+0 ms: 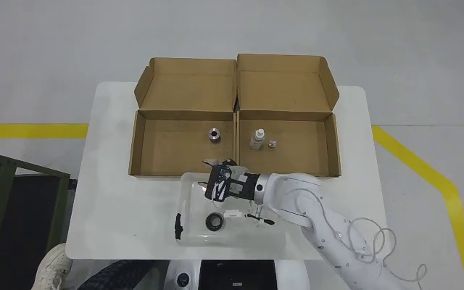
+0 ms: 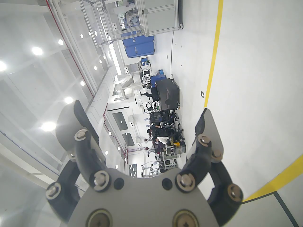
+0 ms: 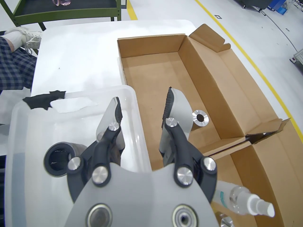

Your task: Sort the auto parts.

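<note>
R gripper (image 1: 220,164) over clear bin (image 1: 187,210) far rim; metal bushing (image 1: 214,133) in L box (image 1: 167,148); bottle (image 1: 257,138) in R box (image 1: 308,148).

Desk (image 1: 109,145) white. Left box (image 1: 163,148), right box (image 1: 304,148): plain brown cardboard. Bin (image 1: 190,199) clear, with black tape (image 1: 178,226). Ring (image 1: 214,133) shiny silver, dark hole. Bottle (image 1: 257,138) white, teal mark on label. Part (image 1: 214,222) in bin black. Right tool (image 3: 143,95), left tool (image 2: 140,106): grey metal plates, black links, black ribbed pads, silver screws. Arm (image 1: 326,217) white. Floor (image 1: 58,58) pale grey, yellow line (image 1: 43,130). Cart (image 3: 71,18) dark green.
</note>
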Motion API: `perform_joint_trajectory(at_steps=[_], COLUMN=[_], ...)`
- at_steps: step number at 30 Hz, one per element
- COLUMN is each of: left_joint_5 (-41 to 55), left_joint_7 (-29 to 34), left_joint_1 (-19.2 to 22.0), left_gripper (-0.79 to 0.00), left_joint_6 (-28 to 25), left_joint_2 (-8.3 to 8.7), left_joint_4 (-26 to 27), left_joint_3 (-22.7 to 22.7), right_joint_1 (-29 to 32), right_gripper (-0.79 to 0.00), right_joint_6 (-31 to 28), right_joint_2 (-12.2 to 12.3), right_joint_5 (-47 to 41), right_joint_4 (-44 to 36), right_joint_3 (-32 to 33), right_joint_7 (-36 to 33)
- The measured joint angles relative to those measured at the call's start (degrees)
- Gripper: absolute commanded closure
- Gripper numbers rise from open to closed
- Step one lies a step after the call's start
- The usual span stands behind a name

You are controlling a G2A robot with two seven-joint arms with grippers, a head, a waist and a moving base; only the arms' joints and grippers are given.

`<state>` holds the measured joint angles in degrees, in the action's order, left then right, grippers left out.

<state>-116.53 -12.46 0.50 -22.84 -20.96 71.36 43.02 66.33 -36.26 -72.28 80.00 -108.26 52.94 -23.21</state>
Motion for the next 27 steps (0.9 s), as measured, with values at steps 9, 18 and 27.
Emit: perform_joint_trajectory(at_steps=[9,18,27], left_joint_5=[0.0,0.0,0.0], left_joint_7=[0.0,0.0,0.0], left_joint_1=[0.0,0.0,0.0], left_gripper=[-0.785,-0.785,-0.785], left_joint_6=[0.0,0.0,0.0], left_joint_2=[0.0,0.0,0.0], left_joint_4=[0.0,0.0,0.0], left_joint_3=[0.0,0.0,0.0], right_joint_1=[9.8,15.21,15.86], right_gripper=[-0.345,-0.342,-0.36], right_joint_6=[-4.29,-6.99,-8.53], right_joint_2=[2.2,3.53,4.17], right_joint_5=[4.86,10.47,14.68], right_joint_4=[-7.46,-8.78,-7.06], right_joint_3=[3.29,3.09,1.74], right_joint_7=[2.73,5.46,6.66])
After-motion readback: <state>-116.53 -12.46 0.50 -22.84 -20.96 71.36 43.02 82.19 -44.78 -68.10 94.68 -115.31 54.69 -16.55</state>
